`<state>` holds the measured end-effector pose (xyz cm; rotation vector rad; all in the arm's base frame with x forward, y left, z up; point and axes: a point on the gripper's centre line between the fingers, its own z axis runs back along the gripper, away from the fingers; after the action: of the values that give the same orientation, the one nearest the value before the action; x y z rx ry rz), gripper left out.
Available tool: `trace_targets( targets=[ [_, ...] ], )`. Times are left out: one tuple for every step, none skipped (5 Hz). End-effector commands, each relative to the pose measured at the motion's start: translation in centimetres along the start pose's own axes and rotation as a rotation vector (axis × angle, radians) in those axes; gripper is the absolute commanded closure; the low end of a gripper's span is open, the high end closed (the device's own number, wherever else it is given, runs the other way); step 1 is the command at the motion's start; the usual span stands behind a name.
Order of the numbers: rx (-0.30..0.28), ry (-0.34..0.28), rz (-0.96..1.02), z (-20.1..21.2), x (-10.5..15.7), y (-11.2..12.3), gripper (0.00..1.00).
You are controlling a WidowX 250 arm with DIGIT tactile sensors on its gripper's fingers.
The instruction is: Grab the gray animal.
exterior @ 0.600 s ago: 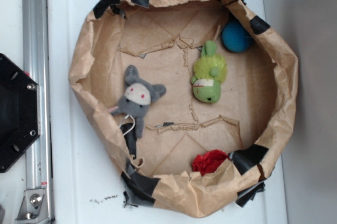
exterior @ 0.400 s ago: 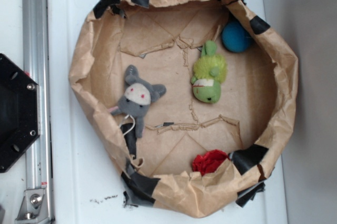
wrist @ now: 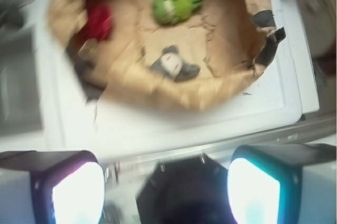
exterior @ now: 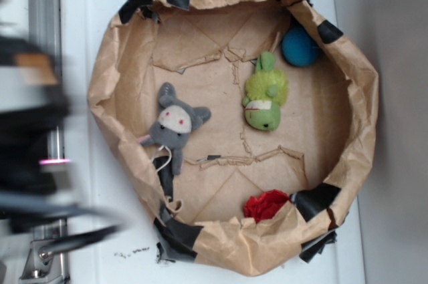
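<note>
Swinging in from the left, our gripper, fingers spread wide, has just appeared; the gray animal lies untouched

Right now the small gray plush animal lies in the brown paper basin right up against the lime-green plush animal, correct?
Not quite. The small gray plush animal does lie in the brown paper basin, but apart from the lime-green plush animal, with bare paper between them, as the exterior view shows.

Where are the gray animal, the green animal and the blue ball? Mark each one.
gray animal (exterior: pixel 175 122): exterior view, on its pale face.
green animal (exterior: pixel 265 94): exterior view, on its body.
blue ball (exterior: pixel 299 47): exterior view, on its middle.
</note>
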<state>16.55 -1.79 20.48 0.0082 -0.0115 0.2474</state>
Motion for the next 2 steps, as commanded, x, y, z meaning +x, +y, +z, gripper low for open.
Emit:
trace_targets(
  targets=[
    [-0.051,0.114,0.351,-6.7,8.3,0.2,0.00],
    [0.023,0.234,0.352,-12.1,6.6,1.1,0.00]
  ],
)
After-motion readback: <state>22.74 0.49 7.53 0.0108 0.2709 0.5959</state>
